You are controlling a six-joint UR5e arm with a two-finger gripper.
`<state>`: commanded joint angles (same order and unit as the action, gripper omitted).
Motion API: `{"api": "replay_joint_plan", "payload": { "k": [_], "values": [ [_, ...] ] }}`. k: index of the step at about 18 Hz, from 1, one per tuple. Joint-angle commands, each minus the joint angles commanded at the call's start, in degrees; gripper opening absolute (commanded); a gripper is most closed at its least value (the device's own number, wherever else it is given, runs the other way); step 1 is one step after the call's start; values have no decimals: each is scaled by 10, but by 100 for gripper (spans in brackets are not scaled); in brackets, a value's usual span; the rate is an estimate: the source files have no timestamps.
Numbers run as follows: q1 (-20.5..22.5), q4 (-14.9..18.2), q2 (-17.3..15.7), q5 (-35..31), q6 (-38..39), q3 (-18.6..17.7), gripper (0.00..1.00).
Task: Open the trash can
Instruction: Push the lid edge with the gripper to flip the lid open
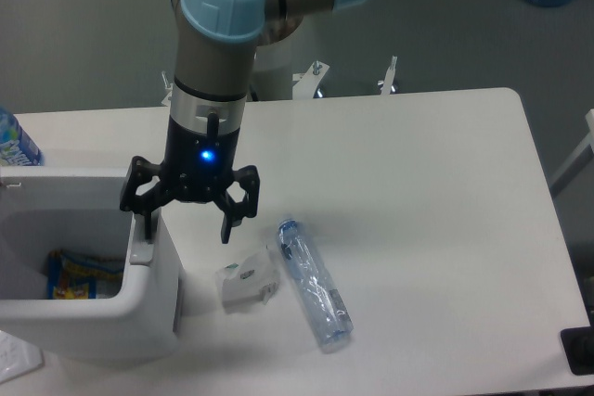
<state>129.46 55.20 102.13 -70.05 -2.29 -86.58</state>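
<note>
One trash can [139, 308], one clear bottle [315, 285], one wrapper [247, 282] and one gripper [185, 225] are on or above the white table [418, 192]. A second, labelled bottle [13, 141] shows at the far left edge, behind the can.

The arm [218, 53] descends from the top of the view with its wrist tilted and the gripper pointing down at a slant; a blue light glows on the gripper body.

The fingers are spread wide and hold nothing. One fingertip [145, 227] rests at the grey tab [141, 249] on the can's near-side rim; the other fingertip [225, 229] hangs over bare table.

The can sits below and beside the gripper, its top open, with colourful packaging [79, 274] visible inside. The wrapper lies just in front of the free fingertip; the clear bottle lies touching or just beside the wrapper, on the side away from the can.
</note>
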Motion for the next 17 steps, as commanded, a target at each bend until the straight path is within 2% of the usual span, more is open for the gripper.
{"api": "replay_joint_plan", "payload": {
  "k": [4, 6, 9, 10, 12, 14, 17],
  "values": [
    [17, -3, -4, -9, -10, 33, 100],
    [42, 2, -10, -56, -19, 51, 100],
    [78, 8, -27, -124, -68, 48, 100],
    [96, 17, -32, -140, -86, 46, 100],
    [132, 62, -44, -169, -123, 46, 100],
    [160, 100, -51, -194, -193, 46, 100],
    [187, 124, -54, -216, -273, 44, 100]
  ]
}}
